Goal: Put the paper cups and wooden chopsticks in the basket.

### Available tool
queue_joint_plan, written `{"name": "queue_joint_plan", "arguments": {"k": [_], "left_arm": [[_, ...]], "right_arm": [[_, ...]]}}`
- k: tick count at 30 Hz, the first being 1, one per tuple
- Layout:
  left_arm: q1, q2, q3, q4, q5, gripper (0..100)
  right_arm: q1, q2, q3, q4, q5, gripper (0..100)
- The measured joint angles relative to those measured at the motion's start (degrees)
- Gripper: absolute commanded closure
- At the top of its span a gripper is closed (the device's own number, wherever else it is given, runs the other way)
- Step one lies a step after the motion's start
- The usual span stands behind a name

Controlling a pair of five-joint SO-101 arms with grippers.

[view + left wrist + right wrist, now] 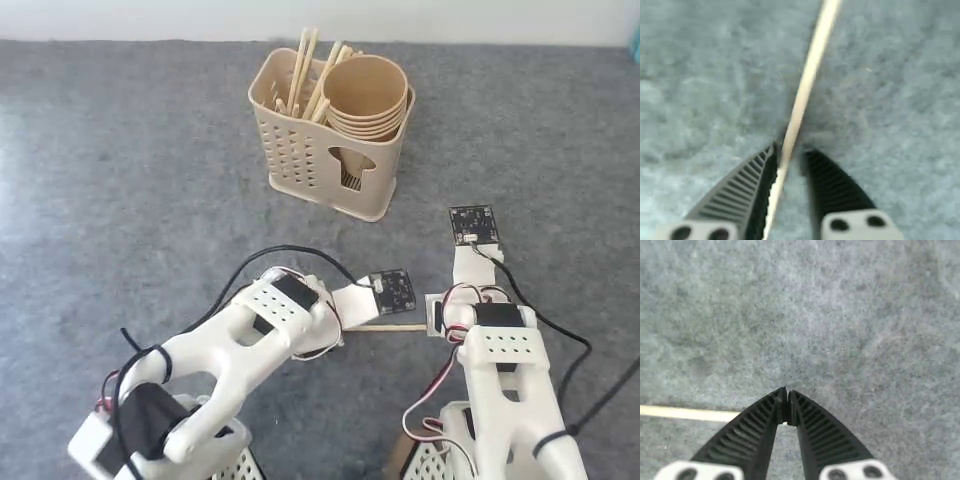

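Note:
A wooden chopstick [385, 327] lies on the grey carpet between the two arms. In the left wrist view the chopstick [805, 90] runs between the slightly parted jaws of my left gripper [789, 150], resting against one finger, with a small gap to the other. My right gripper [787, 392] is shut just above the carpet, and the chopstick [690, 413] passes under one of its fingers. At the back, the beige basket [300, 160] holds a stack of paper cups [365, 90] and several chopsticks [300, 70].
Grey carpet covers the whole table. The basket stands far from both arms, with bare carpet between. The white arm bodies and their cables fill the near edge.

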Motion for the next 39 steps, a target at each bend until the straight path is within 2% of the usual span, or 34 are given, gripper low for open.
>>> {"name": "queue_joint_plan", "arguments": {"k": [11, 14, 24, 28, 31, 34, 39], "left_arm": [[2.64, 0.0, -0.26, 3.52, 0.18, 99], [2.64, -2.02, -1.67, 7.21, 0.18, 99], [2.64, -26.73, -1.93, 21.19, 0.18, 99], [2.73, -35.78, -0.62, 24.35, -0.09, 99], [2.81, -37.98, 4.13, 24.09, -0.09, 99], [2.29, -38.42, 9.76, 20.66, 0.18, 99], [-2.46, -38.59, 15.12, 13.54, -0.09, 99]], "right_arm": [[0.0, 0.0, 0.0, 0.0, 0.0, 99.0], [0.0, 0.0, 0.0, 0.0, 0.0, 99.0], [0.0, 0.0, 0.0, 0.0, 0.0, 99.0], [1.67, 0.0, 0.0, 0.0, 0.0, 99.0], [5.36, -2.2, 0.0, 0.0, -0.44, 99.0], [8.0, -6.95, 0.0, 0.0, -4.4, 99.0], [11.25, -18.37, 5.01, 0.0, -9.14, 99.0]]}}
